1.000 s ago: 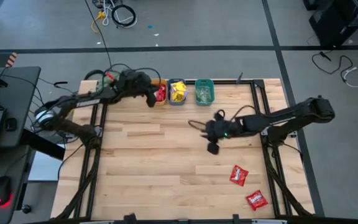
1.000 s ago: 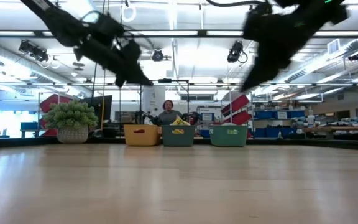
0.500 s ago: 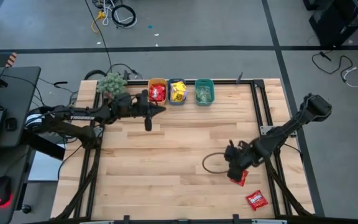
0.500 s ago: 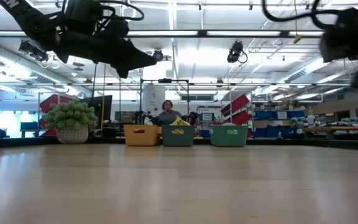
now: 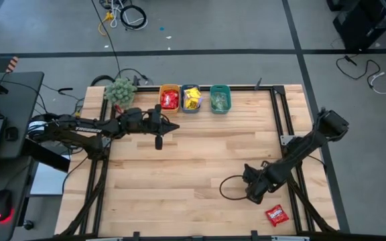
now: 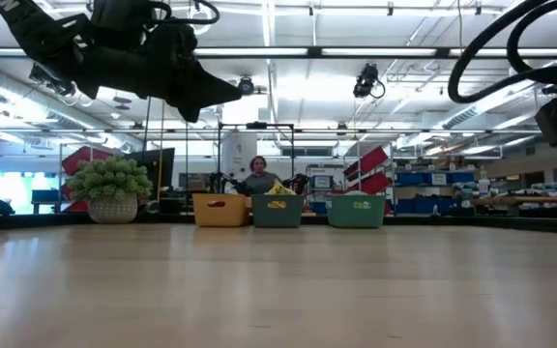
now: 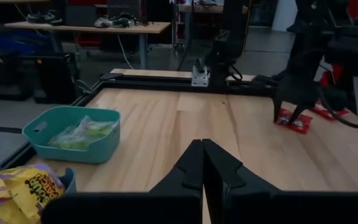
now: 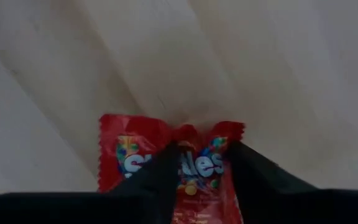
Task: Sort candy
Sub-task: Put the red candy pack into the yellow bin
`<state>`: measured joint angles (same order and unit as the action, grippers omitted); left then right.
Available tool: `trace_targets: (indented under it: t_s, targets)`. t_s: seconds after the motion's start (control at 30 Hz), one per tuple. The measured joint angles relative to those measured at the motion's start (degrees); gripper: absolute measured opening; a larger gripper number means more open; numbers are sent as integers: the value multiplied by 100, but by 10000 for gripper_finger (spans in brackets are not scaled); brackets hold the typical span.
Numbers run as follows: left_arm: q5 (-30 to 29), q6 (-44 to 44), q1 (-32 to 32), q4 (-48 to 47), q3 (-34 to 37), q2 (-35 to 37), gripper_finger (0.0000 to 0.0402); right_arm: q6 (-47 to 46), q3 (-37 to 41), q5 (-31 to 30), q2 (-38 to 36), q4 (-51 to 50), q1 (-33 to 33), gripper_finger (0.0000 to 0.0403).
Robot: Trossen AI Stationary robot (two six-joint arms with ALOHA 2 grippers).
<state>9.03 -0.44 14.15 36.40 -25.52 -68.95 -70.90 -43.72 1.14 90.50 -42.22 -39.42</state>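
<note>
Red candy packet (image 8: 169,168) partly hidden under right claw (image 8: 197,162), fingers spread astride it on the worktop (image 5: 179,181) near corner, left claw (image 7: 202,163) pressed together, empty, above worktop near bins, second red packet (image 5: 277,215) beside.

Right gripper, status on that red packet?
Right gripper down over red packet, fingers straddling it, not closed. Left gripper shut, empty, parked near bins. Second red packet loose. Nothing in the way.
</note>
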Motion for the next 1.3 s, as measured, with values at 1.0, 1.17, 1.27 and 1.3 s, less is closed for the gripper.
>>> trace_targets:
  t_s: [1.0,1.17,1.27,1.3]
  targets:
    - [-394,-432,722,559,398,39,0,6666,-2202,-1346,-128,2509,4897,7]
    - [-433,-735,1199,443,652,39,0,7233,-3101,-991,516,2478,5445,7]
    - [-750,-912,1366,339,763,39,0,7514,-3839,-845,1076,2399,5652,7]
    - [-925,-1001,1421,325,803,37,0,7614,-4112,-822,1281,2325,5705,7]
